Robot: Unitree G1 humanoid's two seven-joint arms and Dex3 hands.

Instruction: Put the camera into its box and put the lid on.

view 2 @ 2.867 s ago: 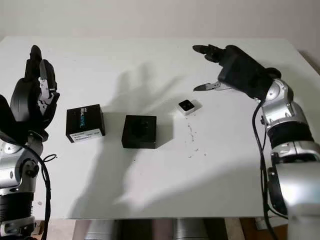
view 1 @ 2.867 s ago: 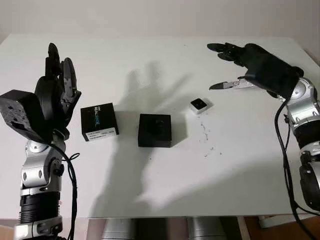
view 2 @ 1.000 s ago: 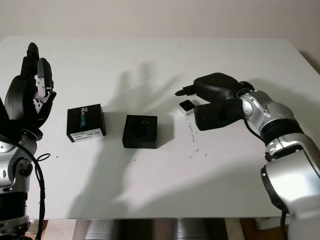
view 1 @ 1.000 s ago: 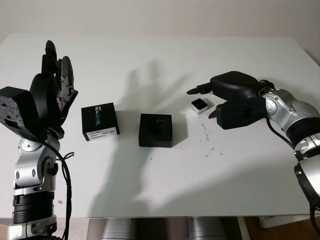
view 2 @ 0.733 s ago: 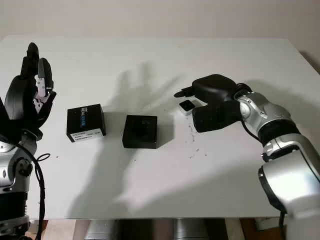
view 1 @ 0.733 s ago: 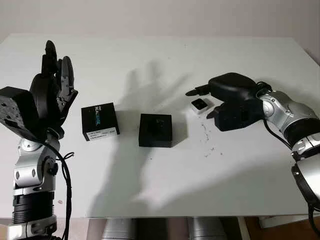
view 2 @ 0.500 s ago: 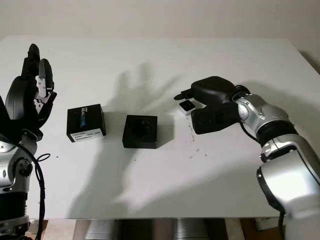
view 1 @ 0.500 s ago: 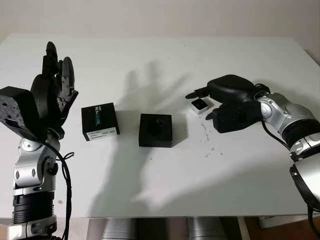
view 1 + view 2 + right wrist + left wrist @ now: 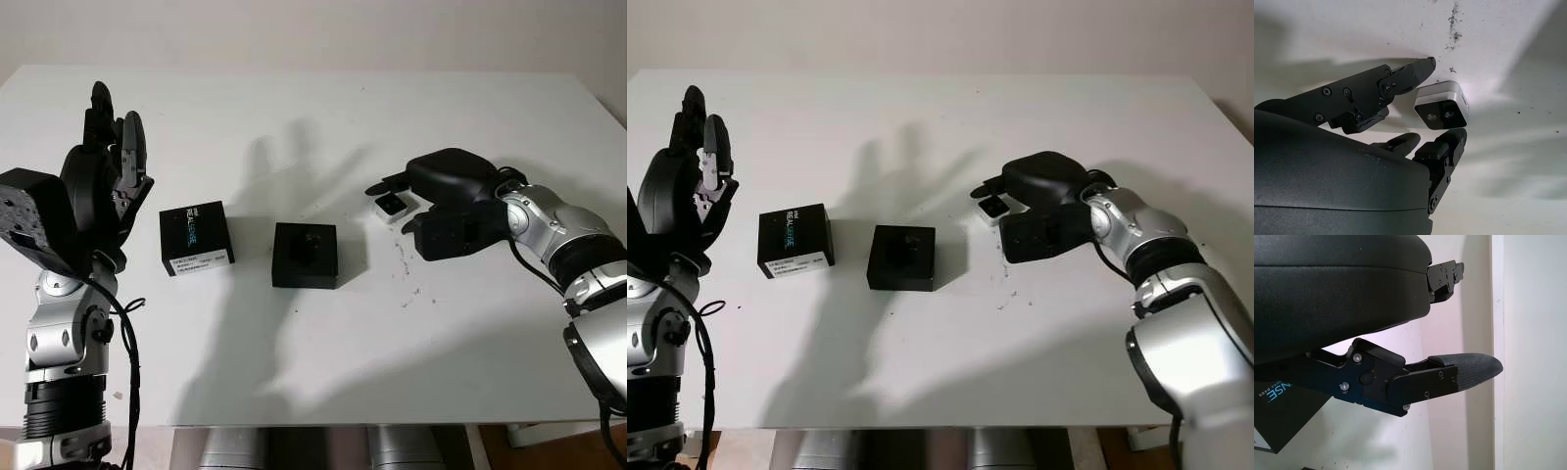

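since a few seconds ago the right hand (image 9: 446, 201) has dropped to the surface (image 9: 323, 362) and its fingers (image 9: 1405, 78) now bracket the camera (image 9: 1441, 105) without closing — to grip well, pinch its short sides squarely before lifting toward the box (image 9: 305, 255); the left hand (image 9: 103, 186) is open, raised near the lid (image 9: 195, 238).

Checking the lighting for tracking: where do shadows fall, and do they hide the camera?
Left eye view: a hand-shaped shadow lies on the table behind the black box; the camera stays lit. Right wrist view: shade surrounds the right hand, yet the camera's face reads clearly.
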